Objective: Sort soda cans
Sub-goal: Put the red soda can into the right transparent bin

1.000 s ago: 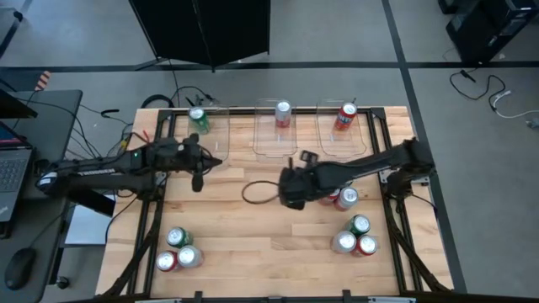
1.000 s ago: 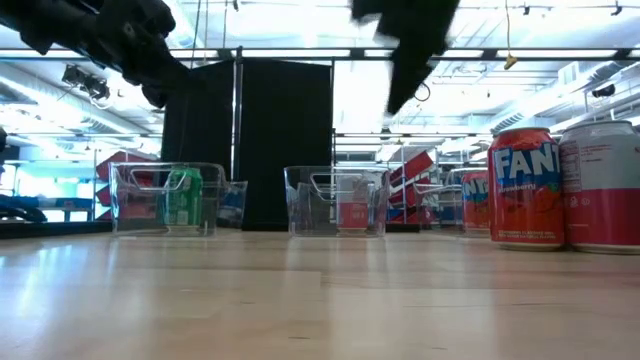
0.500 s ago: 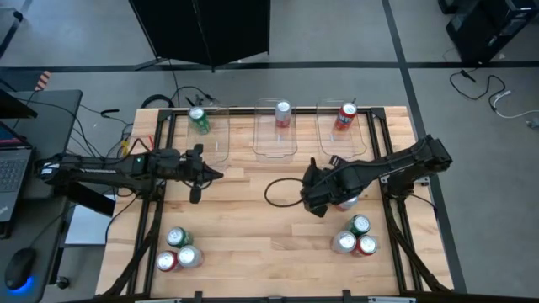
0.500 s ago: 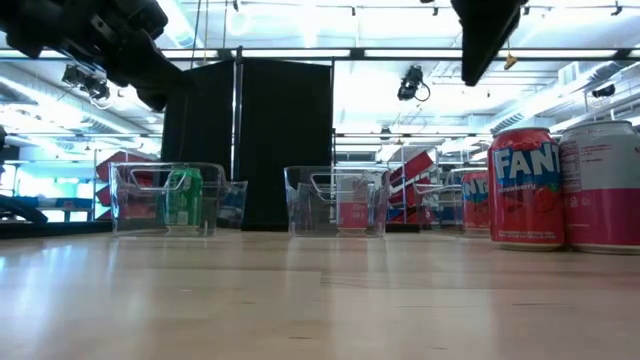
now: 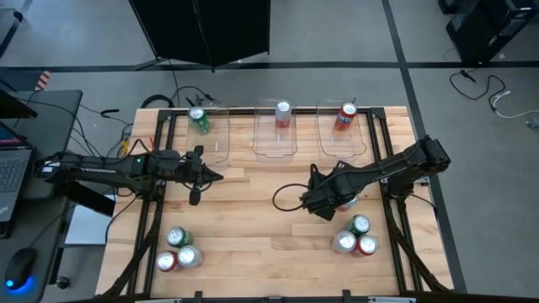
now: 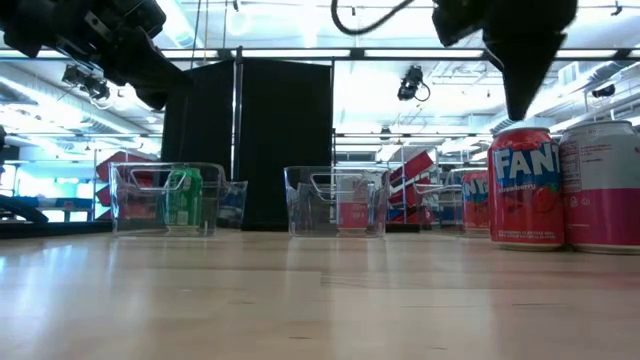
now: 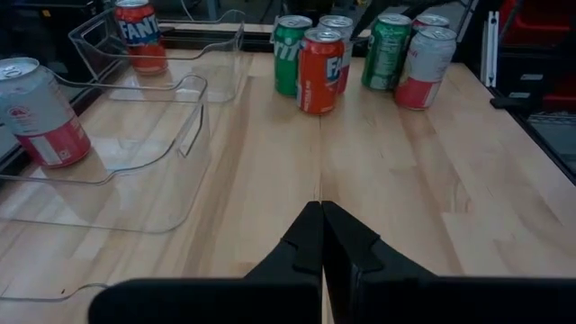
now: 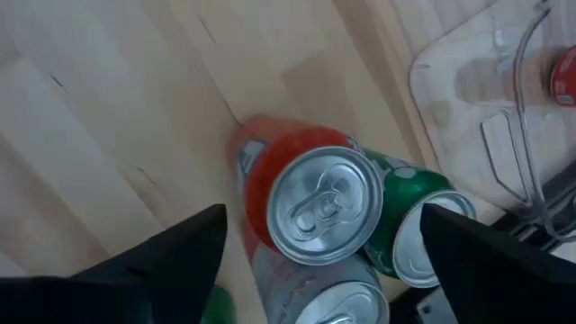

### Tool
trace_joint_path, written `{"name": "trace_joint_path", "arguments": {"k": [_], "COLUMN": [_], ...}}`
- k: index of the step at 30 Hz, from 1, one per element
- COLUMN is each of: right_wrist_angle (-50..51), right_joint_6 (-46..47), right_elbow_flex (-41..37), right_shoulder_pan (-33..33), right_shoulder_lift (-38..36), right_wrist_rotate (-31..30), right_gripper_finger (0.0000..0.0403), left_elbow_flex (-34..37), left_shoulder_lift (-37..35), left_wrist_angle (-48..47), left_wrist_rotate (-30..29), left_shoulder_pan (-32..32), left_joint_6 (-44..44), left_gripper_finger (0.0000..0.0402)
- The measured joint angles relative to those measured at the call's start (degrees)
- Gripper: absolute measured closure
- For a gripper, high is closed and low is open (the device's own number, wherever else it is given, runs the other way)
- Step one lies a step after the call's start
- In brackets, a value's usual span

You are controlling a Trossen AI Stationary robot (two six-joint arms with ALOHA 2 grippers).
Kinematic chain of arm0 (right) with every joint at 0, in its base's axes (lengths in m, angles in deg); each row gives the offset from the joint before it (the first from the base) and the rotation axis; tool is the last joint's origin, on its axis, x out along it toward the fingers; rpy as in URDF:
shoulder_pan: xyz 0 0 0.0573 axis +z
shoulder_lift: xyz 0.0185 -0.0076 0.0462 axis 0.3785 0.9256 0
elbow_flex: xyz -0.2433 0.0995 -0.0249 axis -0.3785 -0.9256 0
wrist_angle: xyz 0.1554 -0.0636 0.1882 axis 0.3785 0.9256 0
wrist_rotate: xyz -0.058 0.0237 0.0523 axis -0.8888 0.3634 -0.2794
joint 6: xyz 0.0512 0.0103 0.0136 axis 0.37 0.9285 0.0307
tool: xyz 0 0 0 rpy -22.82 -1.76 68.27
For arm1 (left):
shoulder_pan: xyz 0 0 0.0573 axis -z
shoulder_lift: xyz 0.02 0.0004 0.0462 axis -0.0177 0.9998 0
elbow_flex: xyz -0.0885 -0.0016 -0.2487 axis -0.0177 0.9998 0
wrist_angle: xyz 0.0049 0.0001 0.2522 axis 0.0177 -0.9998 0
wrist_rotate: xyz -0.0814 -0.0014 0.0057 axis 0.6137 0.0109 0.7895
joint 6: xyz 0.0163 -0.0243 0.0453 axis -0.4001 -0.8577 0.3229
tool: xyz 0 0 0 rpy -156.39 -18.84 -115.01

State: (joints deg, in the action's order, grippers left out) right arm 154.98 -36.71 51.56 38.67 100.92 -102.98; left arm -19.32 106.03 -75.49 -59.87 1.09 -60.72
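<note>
Low view: red can (image 6: 524,187) reads "FAN", standing on desk (image 6: 300,300) beside a silver-white can (image 6: 603,186). Right end effector (image 8: 315,243) spread wide above the red can's silver top. Left end effector (image 7: 321,236) pinched closed, empty, mid-desk.

Twelve cans stand upright. One green (image 5: 198,119), one silver-white (image 5: 283,113) and one red (image 5: 345,117) sit along the far edge. Three cluster near-left (image 5: 178,250), three near-right (image 5: 356,236). A red can (image 8: 310,198) touches a green (image 8: 409,216) and a silver one (image 8: 310,292).
</note>
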Motion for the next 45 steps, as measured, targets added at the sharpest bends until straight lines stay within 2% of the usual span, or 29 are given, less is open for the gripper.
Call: {"name": "trace_joint_path", "arguments": {"k": [5,13,17,21,23,29,35,40,45], "right_wrist_angle": [-1.53,-8.64,-11.7,-12.11,-12.62,-12.83,-9.69,-1.31,4.03], "right_joint_6": [-2.05,-3.26,-3.33,-3.36,-3.37,-2.55,-3.33,-4.32,-5.32], "right_elbow_flex": [-2.85,-8.42,-8.96,-8.62,-7.8,-1.7,8.76,18.42,24.23], "right_shoulder_pan": [-1.28,-4.97,-6.47,-7.12,-7.23,-7.78,-11.28,-17.28,-26.78], "right_shoulder_lift": [0.0,-0.02,-0.02,-0.04,0.07,0.11,0.11,0.11,0.04], "right_wrist_rotate": [0.84,6.81,9.4,10.2,10.31,8.14,2.4,-5.97,-7.94], "right_gripper_finger": [0.0032,0.0044,0.0068,0.012,0.0122,0.0122,0.0122,0.0122,0.0122], "left_elbow_flex": [0.0,0.0,-0.02,-0.04,-0.04,-0.04,-0.04,-0.04,-0.04], "left_shoulder_lift": [0.0,0.0,0.0,0.0,0.0,0.0,0.0,0.0,0.0], "left_wrist_angle": [0.02,-0.01,-0.02,0.0,0.02,0.05,0.04,0.02,0.02], "left_wrist_rotate": [0.0,0.0,-0.02,-0.09,-0.24,-0.27,-0.28,-0.28,-0.28], "left_shoulder_pan": [0.0,0.0,0.0,0.0,0.0,0.0,0.0,0.0,0.0], "left_joint_6": [0.04,0.14,0.13,0.15,0.15,0.15,0.13,0.13,0.13], "left_gripper_finger": [0.04,0.04,0.04,0.04,0.04,0.04,0.04,0.04,0.04]}}
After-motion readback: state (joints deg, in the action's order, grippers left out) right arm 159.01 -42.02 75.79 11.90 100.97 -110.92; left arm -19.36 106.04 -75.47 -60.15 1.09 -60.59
